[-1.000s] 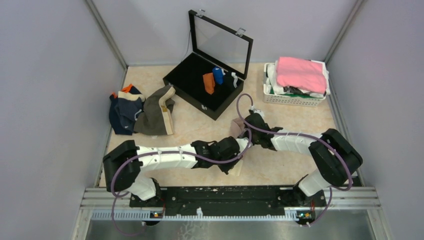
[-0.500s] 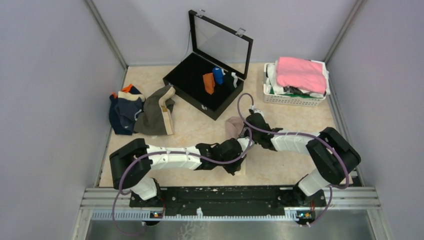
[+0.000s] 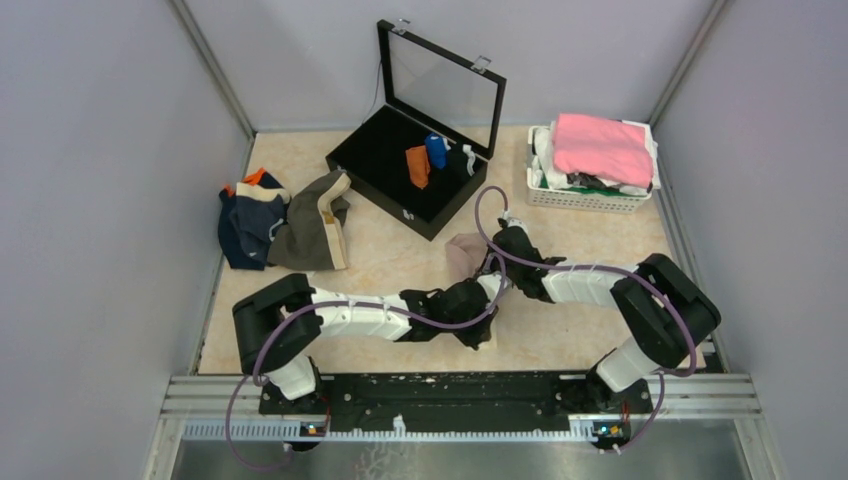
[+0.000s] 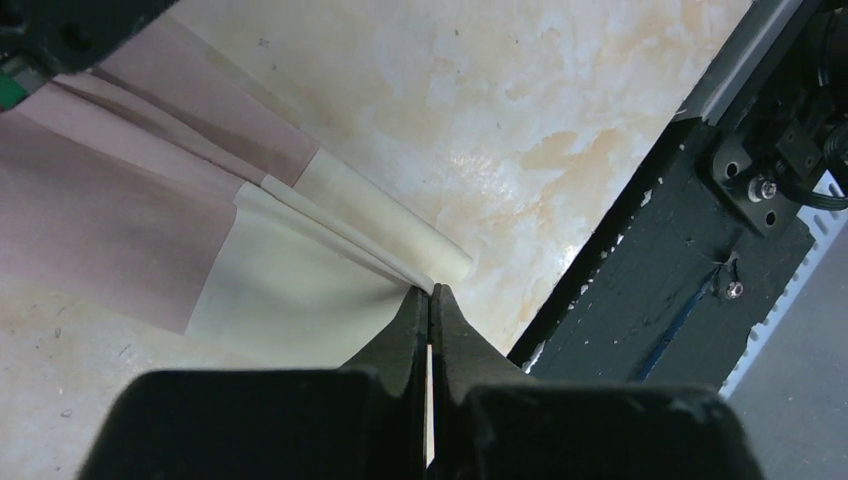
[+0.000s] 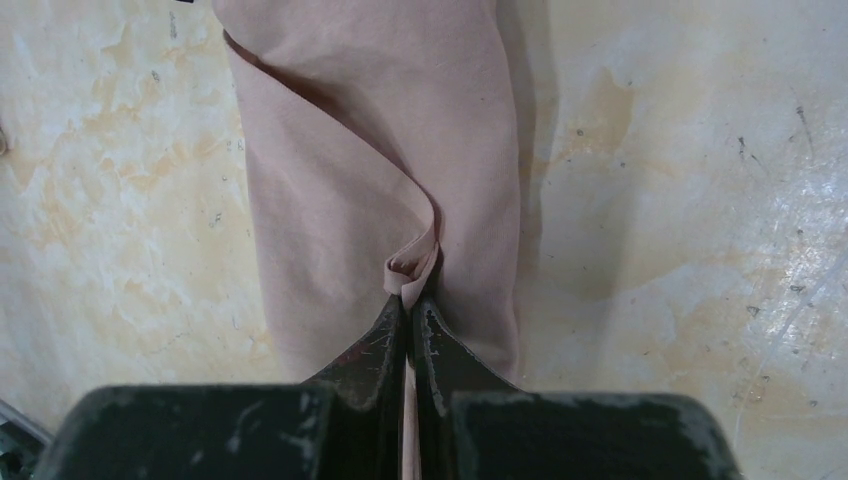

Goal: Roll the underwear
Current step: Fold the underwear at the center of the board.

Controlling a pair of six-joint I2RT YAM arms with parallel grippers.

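A pale pink-beige underwear point(image 3: 462, 249) lies at the middle of the table, stretched between my two arms. My left gripper point(image 4: 430, 292) is shut on a corner of its cream waistband point(image 4: 290, 300), close to the black front rail point(image 4: 640, 300). In the top view the left gripper point(image 3: 479, 326) sits at the cloth's near end. My right gripper point(image 5: 410, 292) is shut on a small fold of the pink fabric point(image 5: 350, 170); from above, the right gripper point(image 3: 493, 264) is at the cloth's right side. More underwear, navy point(image 3: 245, 226) and olive-brown point(image 3: 316, 226), lies in a pile at the left.
An open black box point(image 3: 385, 160) with a raised glass lid holds a rolled orange piece point(image 3: 418, 166) and a blue one point(image 3: 436, 150). A white basket point(image 3: 590, 197) at the back right carries a bright pink cloth point(image 3: 603, 147). Grey walls close both sides.
The left arm's shoulder and elbow have swung to the right. The pink-beige underwear's far end has spread out and shifted slightly left. Both grips have stayed shut.
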